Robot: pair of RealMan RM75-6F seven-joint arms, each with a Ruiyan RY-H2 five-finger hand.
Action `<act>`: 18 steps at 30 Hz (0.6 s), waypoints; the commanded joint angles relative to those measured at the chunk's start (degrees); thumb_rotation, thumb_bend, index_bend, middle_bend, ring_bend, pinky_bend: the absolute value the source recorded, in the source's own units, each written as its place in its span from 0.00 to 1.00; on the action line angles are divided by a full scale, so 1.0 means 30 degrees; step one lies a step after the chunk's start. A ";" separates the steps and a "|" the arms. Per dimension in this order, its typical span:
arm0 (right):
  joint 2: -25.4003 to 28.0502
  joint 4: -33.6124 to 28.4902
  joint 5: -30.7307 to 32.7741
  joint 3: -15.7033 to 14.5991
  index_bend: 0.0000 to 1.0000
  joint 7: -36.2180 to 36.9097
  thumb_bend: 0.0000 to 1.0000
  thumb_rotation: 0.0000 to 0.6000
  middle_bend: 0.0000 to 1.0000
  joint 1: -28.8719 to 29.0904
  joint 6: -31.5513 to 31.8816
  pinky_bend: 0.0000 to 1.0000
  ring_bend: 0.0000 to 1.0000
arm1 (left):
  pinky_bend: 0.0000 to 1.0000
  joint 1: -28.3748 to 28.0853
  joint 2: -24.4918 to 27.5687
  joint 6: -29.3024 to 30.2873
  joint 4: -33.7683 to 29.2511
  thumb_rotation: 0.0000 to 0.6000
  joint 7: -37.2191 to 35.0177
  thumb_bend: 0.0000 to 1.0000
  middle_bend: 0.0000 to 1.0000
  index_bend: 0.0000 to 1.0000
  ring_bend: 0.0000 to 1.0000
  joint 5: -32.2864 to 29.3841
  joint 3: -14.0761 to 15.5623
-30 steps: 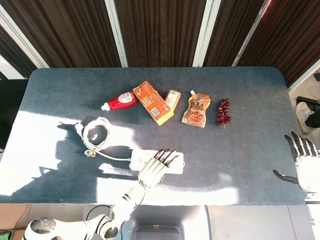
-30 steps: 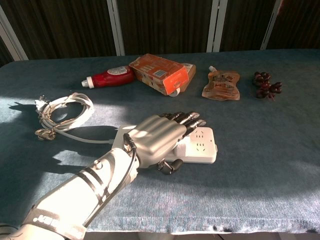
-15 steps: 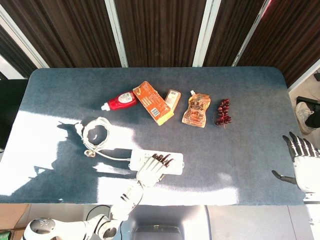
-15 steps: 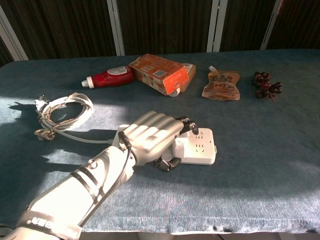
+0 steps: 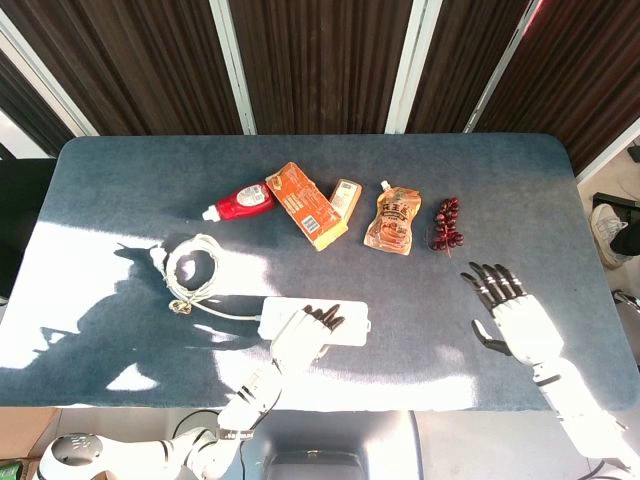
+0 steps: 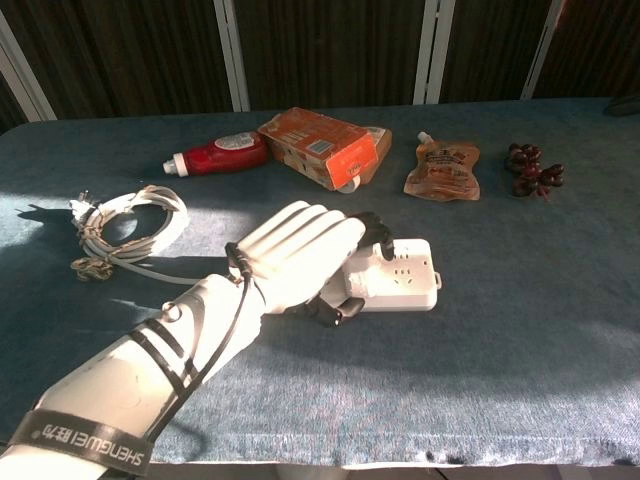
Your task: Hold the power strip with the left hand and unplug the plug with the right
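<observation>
My left hand (image 6: 300, 258) grips the power strip (image 6: 400, 278); my right hand (image 5: 512, 312), fingers spread and empty, hasn't reached it yet.

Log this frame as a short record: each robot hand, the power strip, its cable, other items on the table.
left robot hand: gripping the white power strip near the front edge
right robot hand: open over the table's right side, holding nothing
plug: a white one in the strip, between the left hand's fingers and thumb
cable: coiled left of the strip
other items: red sauce bottle, orange box, spouted pouch, dark red berries
</observation>
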 commanded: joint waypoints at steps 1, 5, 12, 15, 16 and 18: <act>-0.1208 0.1798 -0.1695 -0.0732 0.21 0.1619 0.66 1.00 0.16 0.1577 -0.0865 0.09 0.00 | 0.47 0.0174 0.0085 0.0530 -0.0350 1.00 -0.0332 0.46 0.42 0.33 0.42 0.0309 0.0150; -0.2176 0.2641 -0.2029 -0.0856 0.21 0.2013 0.66 1.00 0.16 0.2048 -0.0626 0.09 0.00 | 0.45 0.0235 -0.0038 0.0679 -0.0298 1.00 -0.0467 0.46 0.40 0.33 0.40 0.0484 0.0335; -0.3446 0.3198 -0.2347 -0.1522 0.20 0.2263 0.66 1.00 0.17 0.3003 -0.1624 0.09 0.00 | 0.44 0.0223 -0.0573 0.0717 0.0333 1.00 -0.0426 0.46 0.40 0.32 0.39 0.0570 0.0460; -0.4020 0.3622 -0.2726 -0.1963 0.20 0.2470 0.66 1.00 0.17 0.3471 -0.1964 0.09 0.01 | 0.43 0.0232 -0.0821 0.0732 0.0739 1.00 -0.0447 0.46 0.40 0.32 0.39 0.0632 0.0545; -0.4162 0.3782 -0.2831 -0.2066 0.20 0.2590 0.66 1.00 0.17 0.3600 -0.2004 0.09 0.01 | 0.42 0.0223 -0.0887 0.0709 0.0873 1.00 -0.0448 0.46 0.40 0.32 0.39 0.0637 0.0555; -0.4449 0.4177 -0.2983 -0.2216 0.20 0.2808 0.66 1.00 0.17 0.3800 -0.1977 0.09 0.02 | 0.42 0.0203 -0.1001 0.0670 0.1116 1.00 -0.0476 0.46 0.39 0.32 0.39 0.0643 0.0556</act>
